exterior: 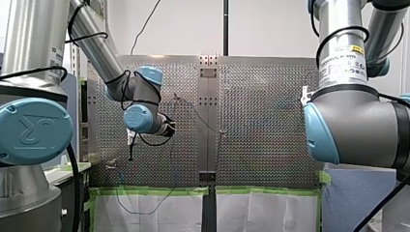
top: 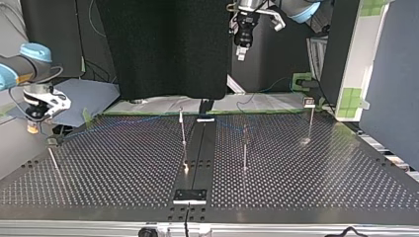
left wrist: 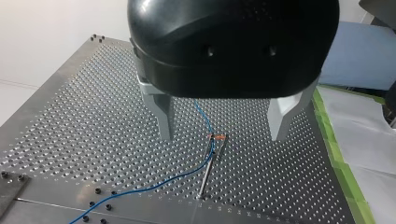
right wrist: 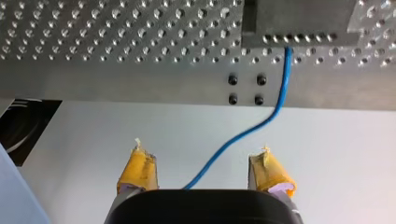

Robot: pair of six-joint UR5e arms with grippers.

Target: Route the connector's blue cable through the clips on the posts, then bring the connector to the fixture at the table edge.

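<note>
**Both grippers open and empty, blue cable below each**

The left gripper, black-bodied with two metal fingers, is held wide open above the perforated metal table, and nothing is gripped. The thin blue cable is seen on the table beneath it, passing between the fingers without touching them. The cable meets the small orange-tinted clip at the head of a slim metal post. From there it trails across the table surface away from the post. Whether it is seated in the clip cannot be told.

The right gripper, with worn yellow pads, is likewise spread wide and holds nothing. In the right wrist view the cable is seen to leave a dark grey block at the table's edge. It drops over the edge, curves across a white sheet and runs between the pads, apart from both. The connector itself cannot be made out.

In the top view the left gripper hangs well above the table, and the right gripper is kept beyond the table's corner at that view's left.
</note>
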